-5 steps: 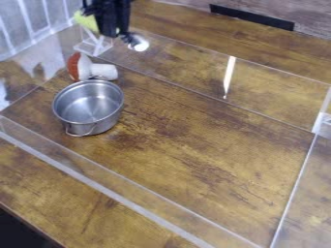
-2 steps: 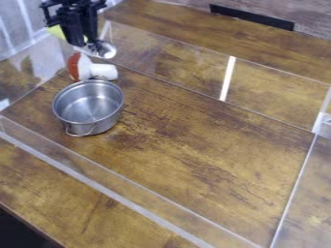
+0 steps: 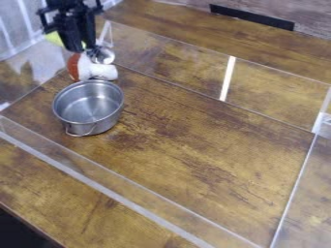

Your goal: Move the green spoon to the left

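Your gripper has travelled from the top middle of the view a second ago to the far left corner, dropping a little on the way, and over the last half second it has barely shifted, so you look to be at or close to the place where the spoon goes down. The green spoon rides with it: you can see a strip of yellow-green handle at the left side of the black fingers, and a pale glint just below them that may be the spoon's metal end, though it is too blurred to be sure. The jaws are drawn in narrow and clamped on that handle, with nothing else between them. That means the sideways carry is largely done and what remains, as I judge it, is lowering and letting go. Watch the mushroom, which sits right under your fingers, red cap to the left and white stem to the right; a straight drop could land the spoon on it. The steel pot stands nearer the camera, just beside the mushroom, upright and empty. The wooden table carries a low clear wall around this work area
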`<state>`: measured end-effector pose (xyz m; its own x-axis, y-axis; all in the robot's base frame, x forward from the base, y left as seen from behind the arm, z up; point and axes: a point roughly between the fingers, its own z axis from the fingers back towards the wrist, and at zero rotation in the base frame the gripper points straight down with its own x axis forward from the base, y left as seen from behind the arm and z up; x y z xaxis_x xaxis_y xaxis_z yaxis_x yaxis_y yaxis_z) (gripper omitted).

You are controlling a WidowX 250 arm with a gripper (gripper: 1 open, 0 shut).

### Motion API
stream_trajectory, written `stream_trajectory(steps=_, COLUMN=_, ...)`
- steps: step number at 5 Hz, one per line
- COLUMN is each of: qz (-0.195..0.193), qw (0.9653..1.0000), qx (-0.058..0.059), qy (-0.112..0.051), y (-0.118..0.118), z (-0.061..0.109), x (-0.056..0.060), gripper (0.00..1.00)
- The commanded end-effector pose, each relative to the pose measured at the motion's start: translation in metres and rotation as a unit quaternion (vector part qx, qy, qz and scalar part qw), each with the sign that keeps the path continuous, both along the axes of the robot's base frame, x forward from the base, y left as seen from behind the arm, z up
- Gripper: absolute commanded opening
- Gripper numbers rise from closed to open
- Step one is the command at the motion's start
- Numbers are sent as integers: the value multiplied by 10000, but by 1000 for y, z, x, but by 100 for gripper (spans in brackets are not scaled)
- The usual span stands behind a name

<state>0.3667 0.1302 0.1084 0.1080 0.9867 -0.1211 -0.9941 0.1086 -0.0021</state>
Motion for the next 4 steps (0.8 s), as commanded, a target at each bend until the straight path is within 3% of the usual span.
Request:
stream_trajectory(steps=1, qz=225, qw=9982, qx=5, qy=-550, y=6, z=50, x=-7, gripper=0)
stream_trajectory(steps=2, qz=27, qw=9984, qx=-151, qy=-544, y=16, z=66, x=-8, gripper=0)
stream_trajectory(steps=3, qz=-323, qw=9975, qx=-318, qy=-537, y=14, z=69, x=-11, gripper=0)
stream_trajectory(steps=4, qz=-638, qw=9962, qx=-372, qy=-459, y=-1, z=69, x=-17, gripper=0)
